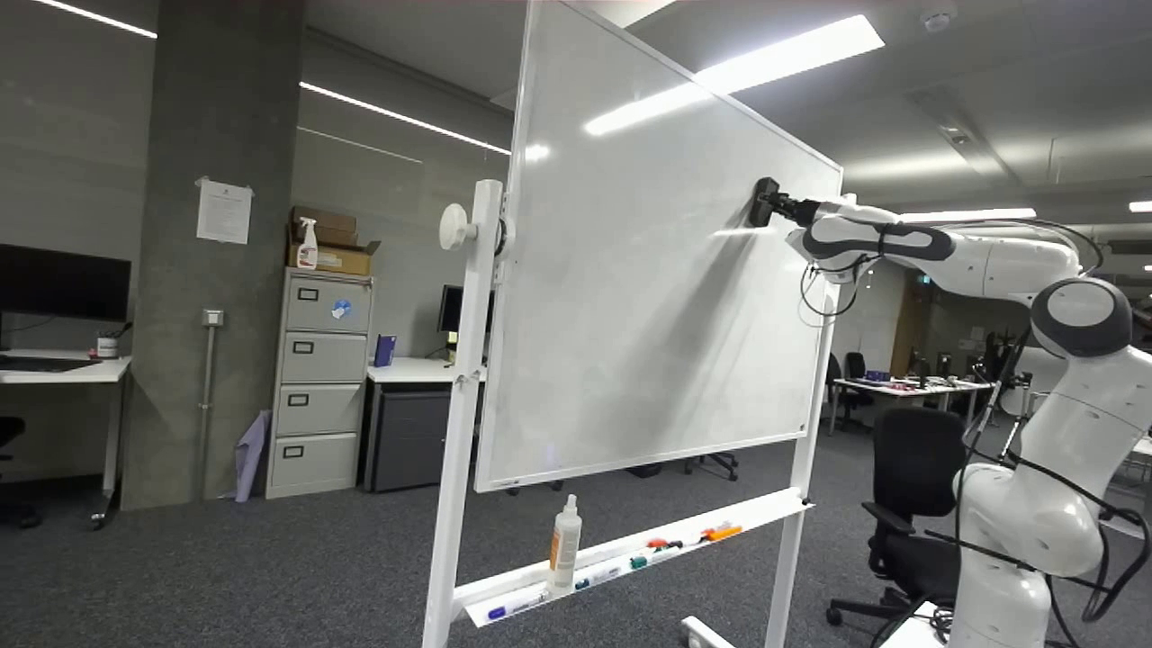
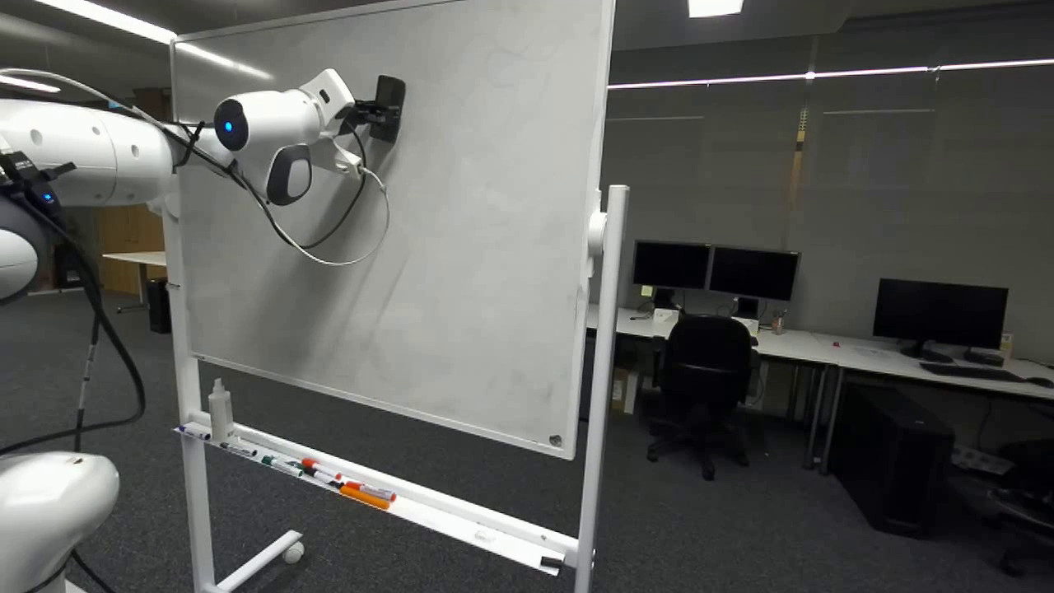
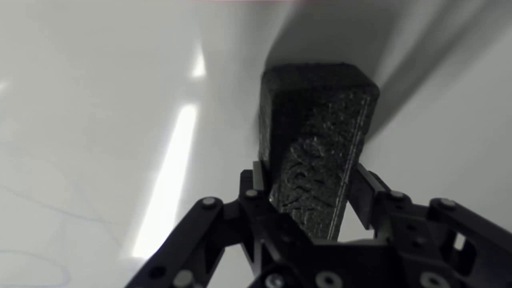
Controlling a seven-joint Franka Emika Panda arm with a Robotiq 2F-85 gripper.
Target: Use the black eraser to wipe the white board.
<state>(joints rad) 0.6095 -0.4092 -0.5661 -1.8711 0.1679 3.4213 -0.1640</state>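
The black eraser (image 1: 763,202) is held in the upper part of the large white board (image 1: 612,297). It also shows in an exterior view (image 2: 394,103) and in the wrist view (image 3: 320,132). My gripper (image 3: 310,180) is shut on the eraser, with one finger against each long side. The eraser's long side runs roughly up and down the board. Its face is against or very close to the board; I cannot tell if it touches. Faint pale line marks (image 3: 60,210) show on the board at the lower left of the wrist view.
A tray (image 2: 461,527) under the board holds a white bottle (image 1: 564,544) and several markers (image 2: 284,466). White stand posts (image 1: 461,396) flank the board. Cables (image 2: 329,259) hang from the wrist in front of the board. A black chair (image 1: 913,486) stands behind the arm.
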